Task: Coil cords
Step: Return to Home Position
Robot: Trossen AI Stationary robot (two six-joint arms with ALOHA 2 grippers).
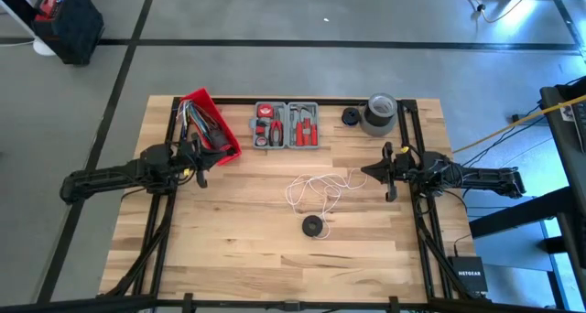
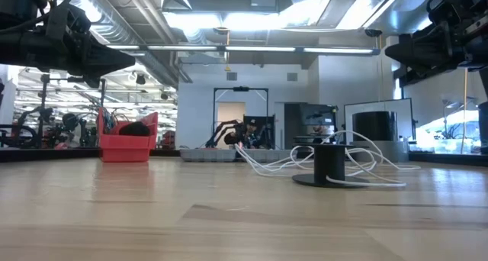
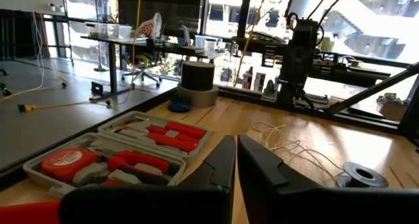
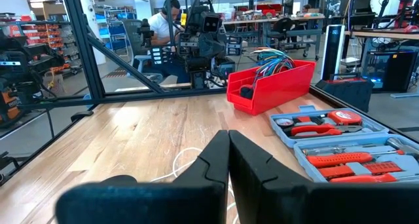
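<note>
Beside one black spool (image 1: pixel 313 226), one white cord (image 1: pixel 316 187)

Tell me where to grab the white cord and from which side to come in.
Grip the white cord on the loop end nearest the right pincer, coming straight down from above. It lies in loose loops on the table, some standing up off it, and that stretch sits clear of the black spool, so one strand can probably be pinched alone.
</note>
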